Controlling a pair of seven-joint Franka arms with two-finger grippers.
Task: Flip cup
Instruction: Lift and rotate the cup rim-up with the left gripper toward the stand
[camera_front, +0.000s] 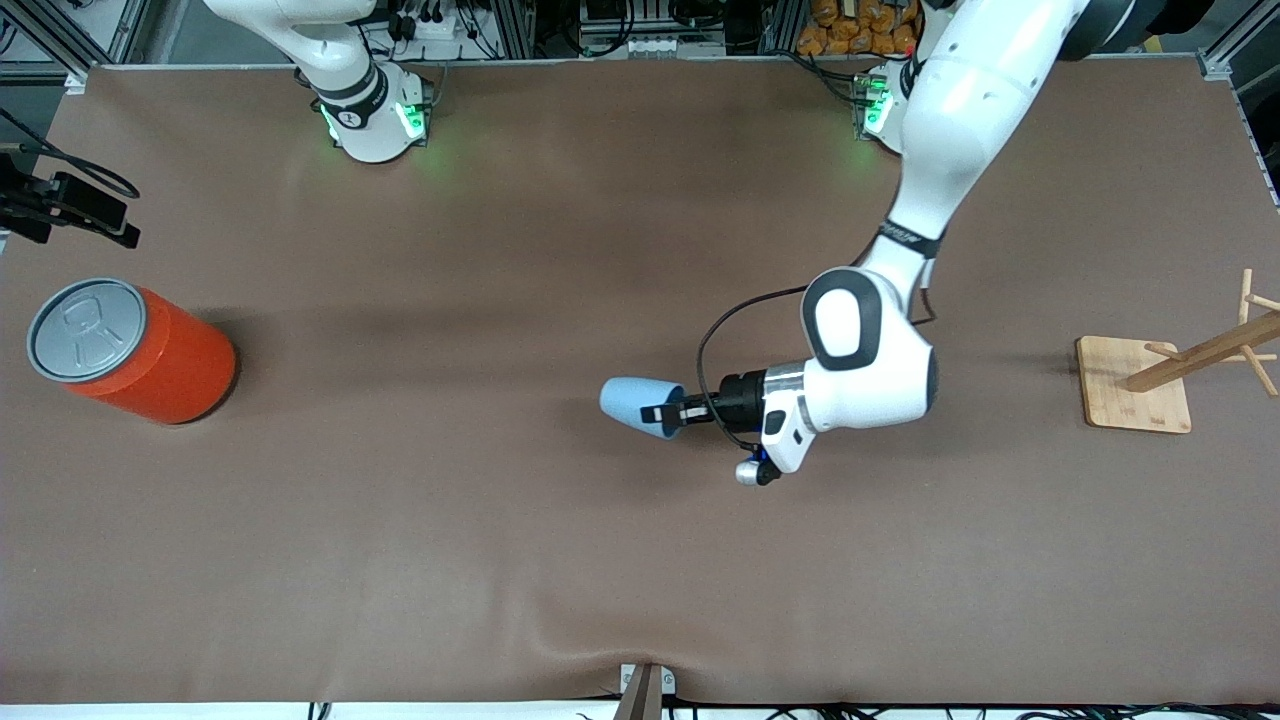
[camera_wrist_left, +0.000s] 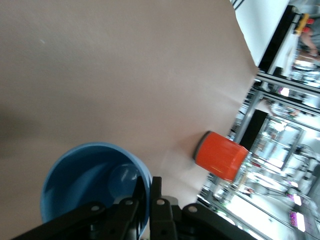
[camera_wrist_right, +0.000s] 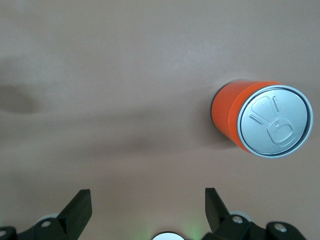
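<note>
Gripping the cup (camera_front: 634, 404) rim mid-table, left claw (camera_front: 668, 411) clamped, right claw (camera_wrist_right: 147, 210) apart, waiting

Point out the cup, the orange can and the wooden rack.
cup (camera_front: 628, 403), front view, on its light-blue outer wall, held by the left gripper (camera_front: 668, 412)
orange can (camera_front: 175, 365), front view, on its orange side
wooden rack (camera_front: 1125, 390), front view, on its flat base board

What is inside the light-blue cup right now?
One finger of the left gripper reaches inside the cup, pinching its rim. Otherwise only its bare, darker blue interior shows; the finger covers a small part.
</note>
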